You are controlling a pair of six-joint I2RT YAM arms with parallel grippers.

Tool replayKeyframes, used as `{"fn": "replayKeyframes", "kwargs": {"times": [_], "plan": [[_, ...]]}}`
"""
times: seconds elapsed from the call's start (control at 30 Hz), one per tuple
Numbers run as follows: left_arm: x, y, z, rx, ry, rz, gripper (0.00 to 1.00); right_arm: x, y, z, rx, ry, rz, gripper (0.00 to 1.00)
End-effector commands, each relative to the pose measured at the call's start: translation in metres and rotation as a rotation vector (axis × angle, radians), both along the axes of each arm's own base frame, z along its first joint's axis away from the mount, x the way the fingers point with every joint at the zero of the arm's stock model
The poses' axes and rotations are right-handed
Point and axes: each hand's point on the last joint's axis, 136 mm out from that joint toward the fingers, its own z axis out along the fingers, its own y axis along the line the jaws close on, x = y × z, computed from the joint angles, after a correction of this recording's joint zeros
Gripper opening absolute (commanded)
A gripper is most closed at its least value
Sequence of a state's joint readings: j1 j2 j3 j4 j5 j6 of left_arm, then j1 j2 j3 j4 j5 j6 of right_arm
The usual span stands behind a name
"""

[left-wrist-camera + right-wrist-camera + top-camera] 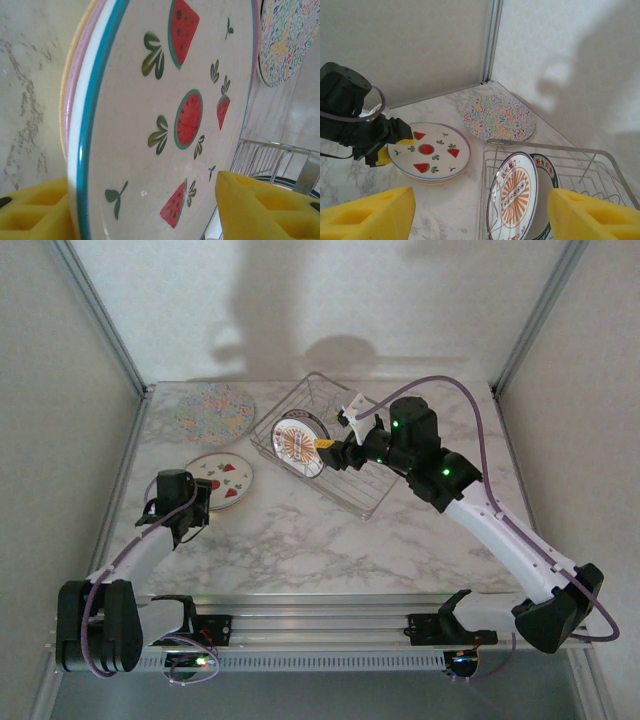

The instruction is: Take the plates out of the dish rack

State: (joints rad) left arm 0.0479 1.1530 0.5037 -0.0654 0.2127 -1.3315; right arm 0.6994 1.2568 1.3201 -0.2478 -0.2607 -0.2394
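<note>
- Marble-veined white surface (300, 540) carries everything, with the two arms reaching in from its near edge.
- At the back left lies the pastel multicolour-patterned plate (214, 412), flat on the surface, out of the rack.
- Just in front of it lies the watermelon-and-strawberry plate (220, 480), stacked on a yellow-orange plate (65, 120) whose rim peeks out underneath.
- The left gripper (203, 502) sits at the near-left rim of that stack. Its yellow fingers (30, 212) stand apart, with the fruit plate's edge between them and not clamped.
- The silver wire dish rack (550, 147) sits right of centre, turned at an angle.
- The small sunburst plate (300, 445) stands on edge at the rack's left end. What looks like a second, green-edged white plate (547, 172) leans just behind it.
- The right gripper (328, 445) hovers over the rack just beside the sunburst plate. Its fingers (370, 215) are spread wide and hold nothing.
</note>
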Motion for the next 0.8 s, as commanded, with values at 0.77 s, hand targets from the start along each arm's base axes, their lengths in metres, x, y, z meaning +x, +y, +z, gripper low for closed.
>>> {"fn": "replayKeyframes", "kwargs": {"times": [0.77], "plan": [[-0.027, -0.012, -0.004, -0.022, 0.1, -0.085, 0.64, -0.001, 0.001, 0.01, 0.031, 0.002, -0.01, 0.71]]}}
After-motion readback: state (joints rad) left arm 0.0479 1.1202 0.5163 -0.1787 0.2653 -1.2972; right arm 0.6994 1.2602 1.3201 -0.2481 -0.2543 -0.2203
